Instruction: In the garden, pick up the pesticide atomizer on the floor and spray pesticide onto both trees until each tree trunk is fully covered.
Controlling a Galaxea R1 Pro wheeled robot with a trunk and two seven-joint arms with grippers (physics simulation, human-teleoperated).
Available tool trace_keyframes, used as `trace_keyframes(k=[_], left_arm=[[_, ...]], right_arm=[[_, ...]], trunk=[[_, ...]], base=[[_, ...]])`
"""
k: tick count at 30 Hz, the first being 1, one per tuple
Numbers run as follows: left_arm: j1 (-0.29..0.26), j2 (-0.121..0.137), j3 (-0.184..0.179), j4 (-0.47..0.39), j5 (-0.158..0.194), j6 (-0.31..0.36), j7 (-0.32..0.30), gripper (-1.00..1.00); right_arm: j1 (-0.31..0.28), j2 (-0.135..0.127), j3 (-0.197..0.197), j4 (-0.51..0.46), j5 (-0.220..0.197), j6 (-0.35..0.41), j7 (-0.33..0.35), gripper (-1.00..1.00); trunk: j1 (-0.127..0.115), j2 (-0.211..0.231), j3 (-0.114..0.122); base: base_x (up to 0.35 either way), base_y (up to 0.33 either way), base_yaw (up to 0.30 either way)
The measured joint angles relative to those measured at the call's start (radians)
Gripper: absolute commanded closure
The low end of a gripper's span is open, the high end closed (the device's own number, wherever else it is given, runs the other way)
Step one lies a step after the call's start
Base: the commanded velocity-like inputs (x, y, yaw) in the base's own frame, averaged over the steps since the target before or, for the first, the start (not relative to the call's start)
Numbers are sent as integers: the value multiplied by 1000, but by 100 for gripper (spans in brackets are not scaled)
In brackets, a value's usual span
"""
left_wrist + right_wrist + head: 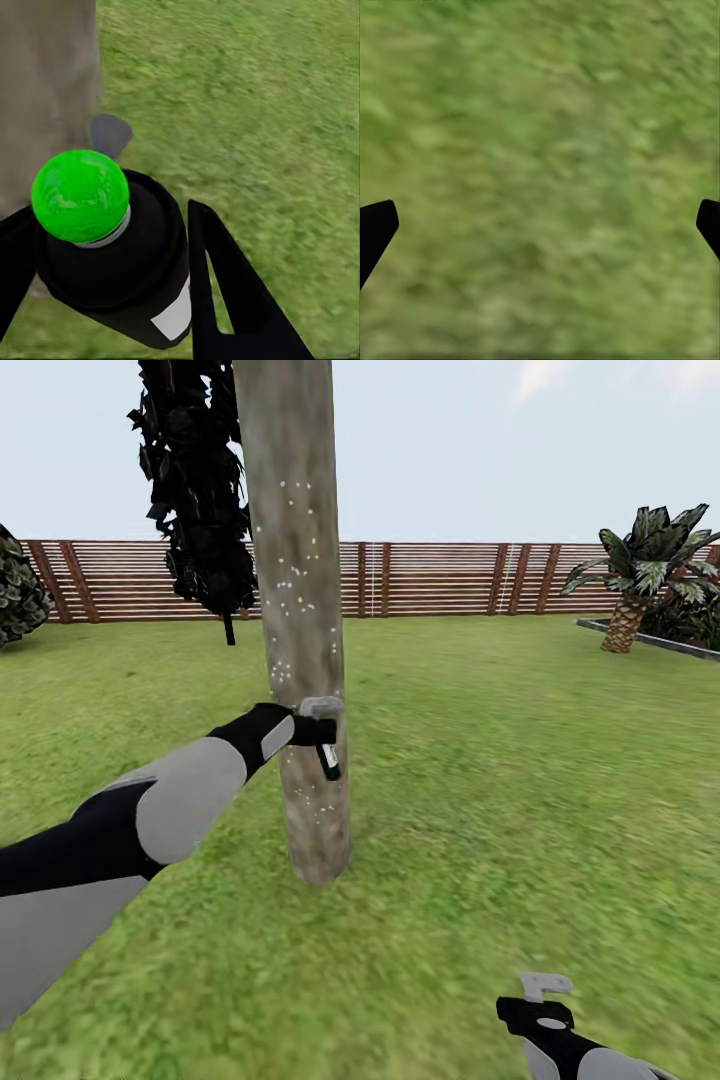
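Observation:
A thick grey-brown mottled tree trunk (pixel 298 610) rises just ahead on the grass, dotted with tiny white specks of pesticide (pixel 290 575) from mid height down to near its base. My left gripper (pixel 322 732) is shut on the pesticide atomizer (pixel 329 758), a slim black bottle with a white label, held right against the trunk's front. In the left wrist view the atomizer (pixel 120 255) sits between my black fingers (pixel 232 300), with a green ball on it and the trunk (pixel 45 90) close behind. My right gripper (pixel 540 1000) hangs low at the right, open over grass (pixel 540 150), holding nothing.
A brown slatted fence (pixel 440 580) runs across the back. A dark conifer (pixel 200 490) stands behind the trunk to the left, and a bush (pixel 18 595) is at the left edge. A short palm (pixel 640 575) in a grey-edged bed sits at the far right. Lawn spreads all around.

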Motion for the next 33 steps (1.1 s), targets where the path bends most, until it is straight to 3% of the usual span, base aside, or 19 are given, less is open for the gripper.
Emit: trace_keyframes(k=[5, 10, 18, 25, 28, 33], left_arm=[[18, 52, 3, -1, 1, -16, 10, 100], [44, 66, 5, 0, 3, -22, 10, 100], [127, 62, 6, 3, 6, -88, 9, 100], [243, 60, 5, 4, 6, -246, 8, 100], [287, 44, 4, 5, 6, -286, 7, 100], [411, 34, 2, 4, 6, -413, 6, 100]], right_arm=[[0, 0, 0, 0, 0, 0, 0, -100], [0, 0, 0, 0, 0, 0, 0, -100], [0, 0, 0, 0, 0, 0, 0, -100], [0, 0, 0, 0, 0, 0, 0, -100], [0, 1, 0, 0, 0, 0, 0, -100], [0, 0, 0, -3, -3, -2, -2, -100]], trunk=[[0, 0, 0], [0, 0, 0], [0, 0, 0], [0, 0, 0], [0, 0, 0], [0, 0, 0]], base=[[0, 0, 0], [0, 0, 0], [0, 0, 0], [0, 0, 0], [0, 0, 0], [0, 0, 0]])
